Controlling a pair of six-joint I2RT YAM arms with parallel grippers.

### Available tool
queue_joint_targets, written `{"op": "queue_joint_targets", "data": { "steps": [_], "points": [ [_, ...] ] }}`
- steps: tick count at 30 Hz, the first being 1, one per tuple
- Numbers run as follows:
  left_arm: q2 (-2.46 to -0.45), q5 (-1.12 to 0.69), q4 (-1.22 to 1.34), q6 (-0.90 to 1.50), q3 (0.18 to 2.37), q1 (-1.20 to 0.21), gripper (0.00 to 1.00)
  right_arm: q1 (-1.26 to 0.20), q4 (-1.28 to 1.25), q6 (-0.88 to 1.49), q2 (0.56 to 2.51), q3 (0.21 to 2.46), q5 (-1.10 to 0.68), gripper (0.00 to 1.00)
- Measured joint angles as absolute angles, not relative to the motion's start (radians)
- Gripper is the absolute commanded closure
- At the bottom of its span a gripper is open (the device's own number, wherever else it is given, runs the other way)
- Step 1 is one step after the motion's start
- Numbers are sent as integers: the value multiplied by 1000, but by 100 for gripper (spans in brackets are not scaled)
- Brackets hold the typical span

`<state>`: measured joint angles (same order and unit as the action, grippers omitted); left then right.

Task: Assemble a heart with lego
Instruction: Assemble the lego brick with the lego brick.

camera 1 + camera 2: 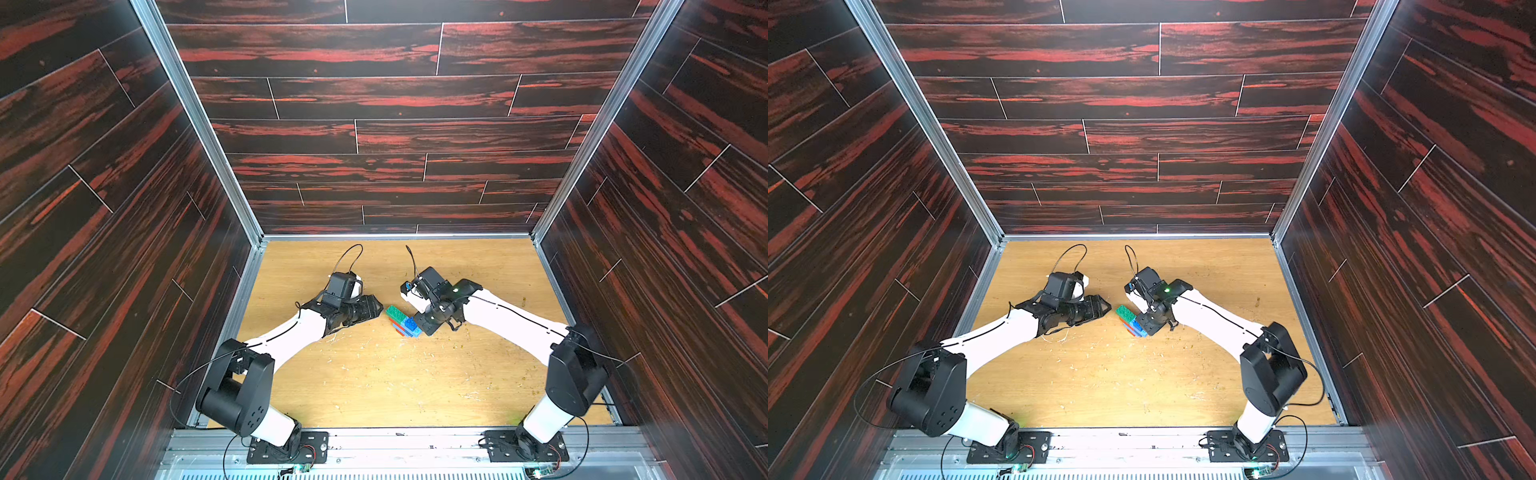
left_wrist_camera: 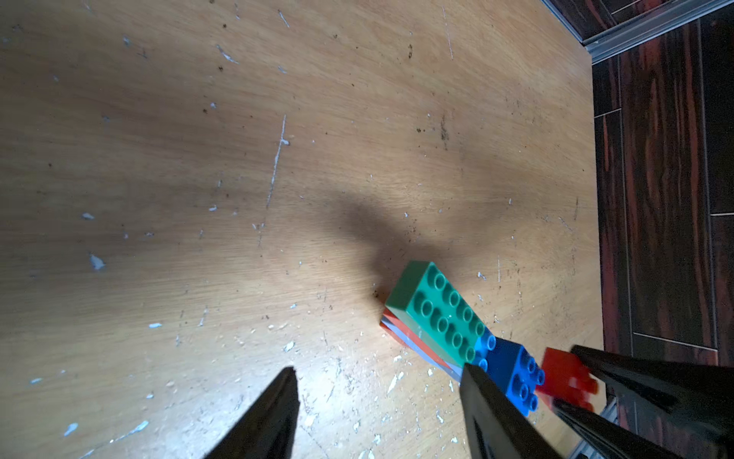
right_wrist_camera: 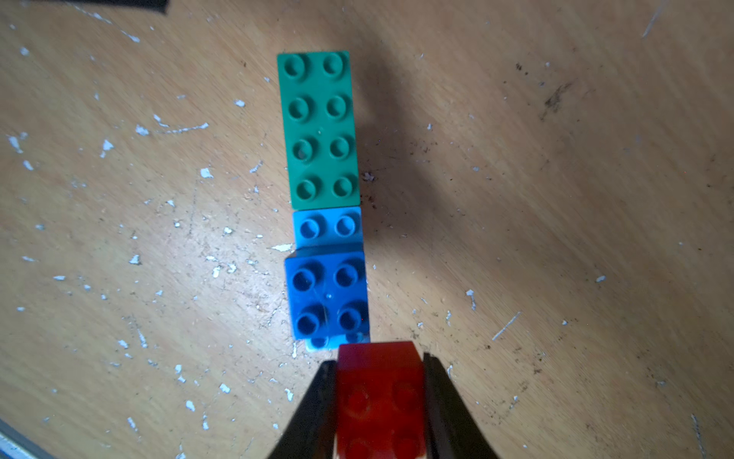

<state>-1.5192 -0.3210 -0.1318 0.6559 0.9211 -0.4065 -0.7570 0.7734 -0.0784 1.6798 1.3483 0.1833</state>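
The heart (image 1: 402,321) (image 1: 1130,319) lies mid-table as a stepped cluster. It has a long green brick (image 3: 319,127) (image 2: 437,314), a light-blue brick (image 3: 327,226) and a dark-blue square (image 3: 327,294) (image 2: 512,369) on top, with red layers underneath. My right gripper (image 3: 379,359) (image 1: 424,328) is shut on a red square lego brick (image 3: 379,393) (image 2: 564,375), held at the cluster's dark-blue end. Whether the red brick touches the cluster I cannot tell. My left gripper (image 2: 380,368) (image 1: 374,309) stands open and empty just left of the cluster, its fingertips nearest the green brick's end.
The scratched wooden table (image 1: 374,382) is boxed in by dark red-streaked walls (image 1: 104,249) with metal corner rails (image 2: 635,31). Both arm bases sit on the front rail (image 1: 407,449).
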Motion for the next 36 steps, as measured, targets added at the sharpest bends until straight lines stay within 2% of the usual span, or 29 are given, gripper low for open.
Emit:
{"op": "queue_joint_targets", "data": {
  "steps": [8,20,36],
  "points": [
    [-1515,-270,-142,668,934,-405,28,-783,815,-33,1715,1525,165,72],
    [-1443,-198,-121,722,926,-327,27,-842,796,-22,2008,1706,168,71],
    [-1443,-209,-99,730,898,-313,27,-841,823,-43,2027,1776,239,68]
  ]
}}
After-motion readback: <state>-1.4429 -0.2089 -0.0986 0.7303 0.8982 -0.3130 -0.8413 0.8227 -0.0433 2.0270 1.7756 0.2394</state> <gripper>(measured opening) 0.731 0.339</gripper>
